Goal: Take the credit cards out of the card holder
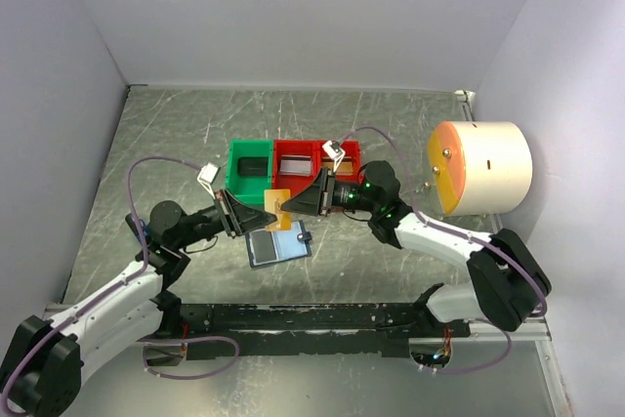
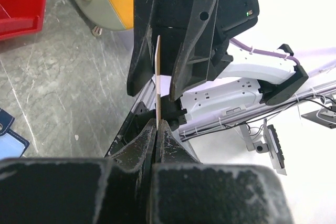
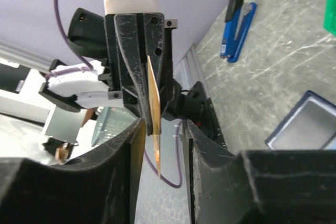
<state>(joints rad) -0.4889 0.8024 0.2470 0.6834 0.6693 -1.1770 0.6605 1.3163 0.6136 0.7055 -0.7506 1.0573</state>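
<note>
Green bin [image 1: 251, 145] has something dark inside, and the red bins [image 1: 296, 146] beside it hold flat pieces I can't make out. The tan card [image 1: 277, 199] is up off the table, with the left gripper [image 2: 157, 129] clamped on its edge. The right gripper [image 3: 163, 129] is spread, jaws either side of it. The card holder [image 1: 278, 244] lies open on the table just beneath.

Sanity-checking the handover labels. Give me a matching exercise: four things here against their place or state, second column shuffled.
1. tan card
2. card holder
3. green bin
4. right gripper

A. lies open on the table
B. open, one finger on each side of the card
C. pinched in the left gripper, off the table
D. beside a red bin

Pairs: 1-C, 2-A, 3-D, 4-B
</note>
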